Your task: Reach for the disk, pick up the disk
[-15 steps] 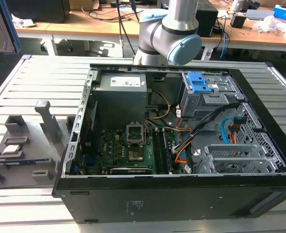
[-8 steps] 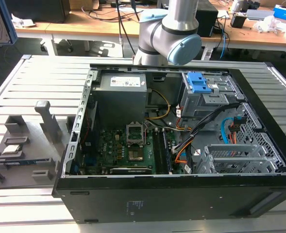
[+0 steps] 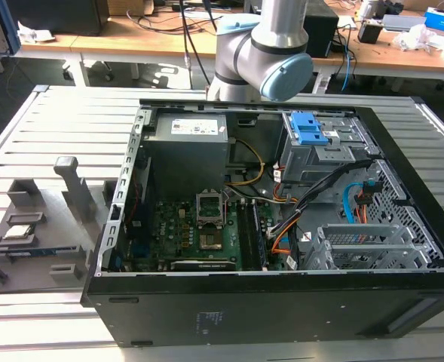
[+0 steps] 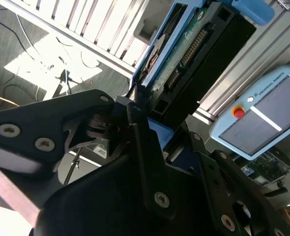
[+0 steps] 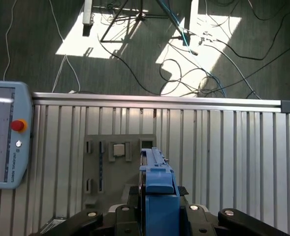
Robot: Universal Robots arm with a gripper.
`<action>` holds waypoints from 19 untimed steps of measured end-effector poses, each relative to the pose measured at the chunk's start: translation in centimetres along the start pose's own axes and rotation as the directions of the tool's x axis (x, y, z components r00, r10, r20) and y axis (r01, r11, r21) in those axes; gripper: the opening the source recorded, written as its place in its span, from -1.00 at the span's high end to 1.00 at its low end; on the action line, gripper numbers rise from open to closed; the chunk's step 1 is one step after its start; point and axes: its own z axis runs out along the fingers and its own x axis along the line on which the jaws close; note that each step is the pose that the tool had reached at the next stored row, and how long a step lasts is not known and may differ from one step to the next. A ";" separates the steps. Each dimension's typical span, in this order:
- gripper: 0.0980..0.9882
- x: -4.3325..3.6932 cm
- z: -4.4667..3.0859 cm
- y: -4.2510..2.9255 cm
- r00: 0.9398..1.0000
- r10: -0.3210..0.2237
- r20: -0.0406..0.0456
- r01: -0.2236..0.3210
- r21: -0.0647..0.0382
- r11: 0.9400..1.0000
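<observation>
In both wrist views the black hand (image 5: pixel 159 209) (image 4: pixel 160 132) is clenched on the disk (image 5: pixel 159 183) (image 4: pixel 194 54), its fingers (image 4: pixel 139 123) pressing on either side of the bright blue bracket. The first wrist view catches the disk edge-on, so the blue frame rises as a narrow bar from between the jaws. The second wrist view shows its green circuit board and dark body tilted away from the hand. The disk is lifted clear of the slatted metal surface (image 5: pixel 223 147). Past it in the first wrist view a grey fixture plate (image 5: pixel 105 169) lies on that surface, with a small square silver chip (image 5: pixel 118 149) seated in one of its pockets. A pale blue teach pendant (image 5: pixel 4 142) (image 4: pixel 263 113) rests near the plate on the same surface. Beyond the surface's edge is a dark floor (image 5: pixel 36 29) crossed by loose cables (image 5: pixel 149 73) and patches of sunlight. In the exterior view an open black computer case (image 3: pixel 282 302) stands nearest on the surface, with a blue latch pair (image 3: pixel 310 128) on its drive cage. The fixture plate (image 3: pixel 33 226) sits at the exterior view's left, and the grey-and-blue arm (image 3: pixel 267 45) rises behind the case, with wooden desks (image 3: pixel 93 34) farther back
</observation>
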 end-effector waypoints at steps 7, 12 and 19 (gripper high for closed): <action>0.40 0.01 -1.64 0.07 1.000 0.000 0.000 0.000 -0.004 1.000; 0.40 0.01 -2.71 0.11 1.000 0.000 0.000 0.000 -0.006 1.000; 0.40 0.01 -3.52 0.15 1.000 0.000 0.001 0.000 -0.008 1.000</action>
